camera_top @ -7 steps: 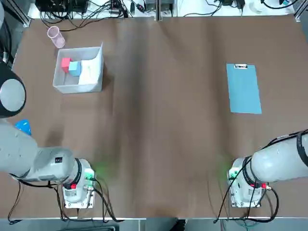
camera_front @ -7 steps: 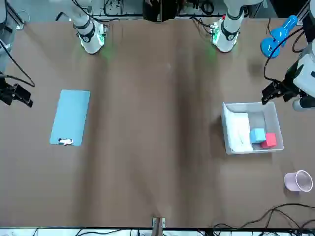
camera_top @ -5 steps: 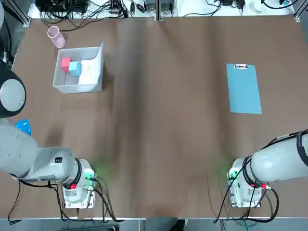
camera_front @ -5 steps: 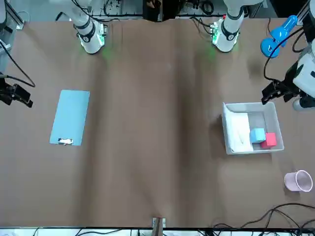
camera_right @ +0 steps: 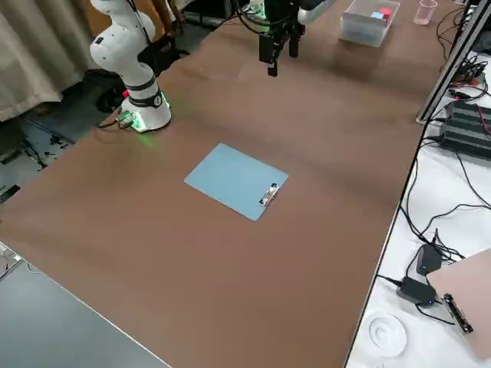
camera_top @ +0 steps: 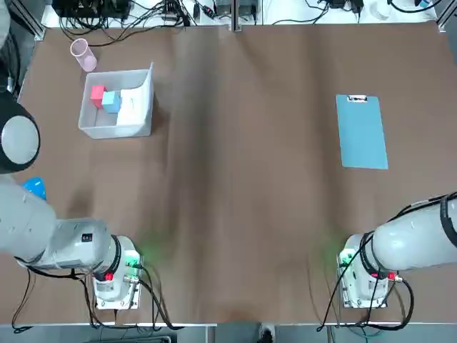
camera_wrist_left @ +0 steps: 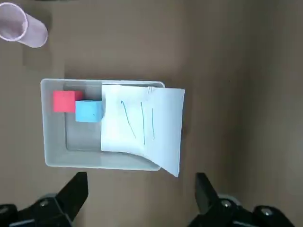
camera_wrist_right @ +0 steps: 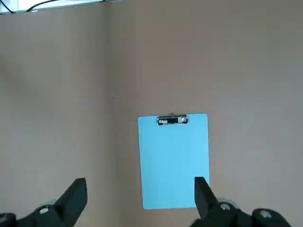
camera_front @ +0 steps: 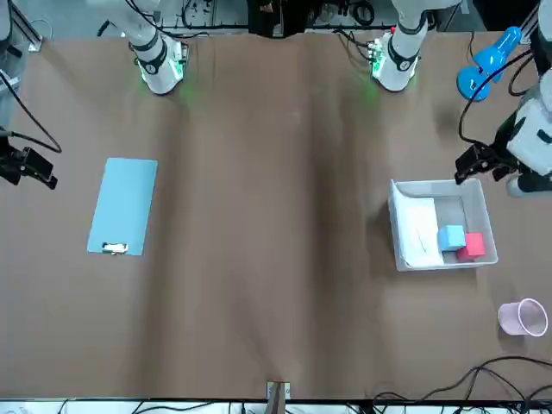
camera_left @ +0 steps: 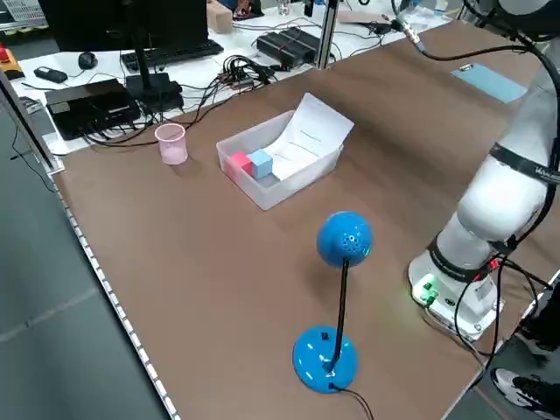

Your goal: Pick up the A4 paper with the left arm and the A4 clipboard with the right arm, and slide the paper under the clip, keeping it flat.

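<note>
The A4 paper [camera_wrist_left: 142, 125], a white sheet with faint blue lines, leans curled in a clear bin [camera_wrist_left: 54, 158], its far part resting over the bin's wall. My left gripper [camera_wrist_left: 140, 194] hangs open high above it; the front view shows that gripper [camera_front: 477, 161] beside the bin. The light blue A4 clipboard [camera_top: 362, 132] lies flat on the table's right half, its silver clip [camera_top: 356, 98] at the far end. Well above the clipboard [camera_wrist_right: 173, 161], my right gripper [camera_wrist_right: 138, 196] is open and holds nothing.
The bin [camera_top: 93, 127] also holds a red and a blue cube. A pink cup [camera_top: 82, 54] lies behind it, and a blue desk lamp [camera_left: 341, 262] stands at the near left edge. Cables and equipment line the far edge.
My left arm has shifted slightly above the bin. The paper, the clipboard and my right arm have stayed where they were.
</note>
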{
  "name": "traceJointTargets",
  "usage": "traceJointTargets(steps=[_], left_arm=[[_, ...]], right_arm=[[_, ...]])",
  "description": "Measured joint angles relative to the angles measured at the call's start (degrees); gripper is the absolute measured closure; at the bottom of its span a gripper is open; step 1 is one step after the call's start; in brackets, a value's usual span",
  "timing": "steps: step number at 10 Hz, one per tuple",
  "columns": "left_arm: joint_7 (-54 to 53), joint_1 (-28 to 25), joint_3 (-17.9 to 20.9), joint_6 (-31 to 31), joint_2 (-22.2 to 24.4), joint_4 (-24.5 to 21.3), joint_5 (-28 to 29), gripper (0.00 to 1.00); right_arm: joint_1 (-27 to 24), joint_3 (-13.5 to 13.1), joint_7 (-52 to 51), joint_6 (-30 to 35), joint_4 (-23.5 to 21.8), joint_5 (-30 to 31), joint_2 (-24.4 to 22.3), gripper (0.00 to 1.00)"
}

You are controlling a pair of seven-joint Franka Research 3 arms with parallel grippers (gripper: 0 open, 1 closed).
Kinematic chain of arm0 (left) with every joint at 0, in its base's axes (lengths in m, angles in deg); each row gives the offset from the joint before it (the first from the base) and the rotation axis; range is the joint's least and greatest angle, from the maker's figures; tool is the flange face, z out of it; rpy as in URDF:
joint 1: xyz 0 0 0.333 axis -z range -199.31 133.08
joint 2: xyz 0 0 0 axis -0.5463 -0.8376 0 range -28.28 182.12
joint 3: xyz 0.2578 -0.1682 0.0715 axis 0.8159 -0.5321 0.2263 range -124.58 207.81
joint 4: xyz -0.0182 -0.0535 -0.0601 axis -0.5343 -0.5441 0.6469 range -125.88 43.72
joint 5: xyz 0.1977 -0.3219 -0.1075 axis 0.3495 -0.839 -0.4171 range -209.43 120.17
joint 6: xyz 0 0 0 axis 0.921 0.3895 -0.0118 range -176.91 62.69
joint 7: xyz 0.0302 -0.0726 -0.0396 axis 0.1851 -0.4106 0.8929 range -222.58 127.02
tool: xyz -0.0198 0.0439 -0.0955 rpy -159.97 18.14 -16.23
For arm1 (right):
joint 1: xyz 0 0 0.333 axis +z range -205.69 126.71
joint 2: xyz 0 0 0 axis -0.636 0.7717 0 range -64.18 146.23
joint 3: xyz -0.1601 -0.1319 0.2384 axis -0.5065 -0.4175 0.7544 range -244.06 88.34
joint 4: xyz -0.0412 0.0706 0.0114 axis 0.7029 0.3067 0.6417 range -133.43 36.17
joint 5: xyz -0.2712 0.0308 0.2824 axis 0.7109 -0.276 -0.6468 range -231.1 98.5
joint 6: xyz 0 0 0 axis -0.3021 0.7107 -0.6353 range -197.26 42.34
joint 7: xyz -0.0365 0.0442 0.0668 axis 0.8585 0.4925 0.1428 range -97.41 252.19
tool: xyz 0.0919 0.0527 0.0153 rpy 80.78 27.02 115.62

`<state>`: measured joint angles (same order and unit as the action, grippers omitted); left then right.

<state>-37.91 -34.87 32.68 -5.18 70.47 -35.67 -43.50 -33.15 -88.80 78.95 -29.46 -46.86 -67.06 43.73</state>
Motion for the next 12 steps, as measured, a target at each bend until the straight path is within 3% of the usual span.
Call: traceJointTargets(steps=[3, 7, 9, 12], left_arm=[[5.01, 1.73, -0.37, -0.15, -4.11, -0.05, 3.33, 0.00], [18.46, 9.64, -0.77, -1.01, -11.01, -1.21, 12.53, 0.00], [22.85, 13.09, -0.90, -4.46, -13.97, -5.01, 18.06, 0.00], [24.94, 15.15, -0.98, -10.54, -14.81, -14.39, 23.75, 0.04]], right_arm=[[0.00, -0.01, 0.00, -0.01, 0.01, 0.00, 0.00, 0.00], [0.00, 0.01, 0.00, -0.01, 0.07, 0.00, 0.00, 0.00], [0.00, -0.02, 0.00, -0.01, 0.08, 0.00, 0.00, 0.00], [0.00, 0.00, 0.30, -0.01, 0.08, 0.00, 0.00, 0.00]])
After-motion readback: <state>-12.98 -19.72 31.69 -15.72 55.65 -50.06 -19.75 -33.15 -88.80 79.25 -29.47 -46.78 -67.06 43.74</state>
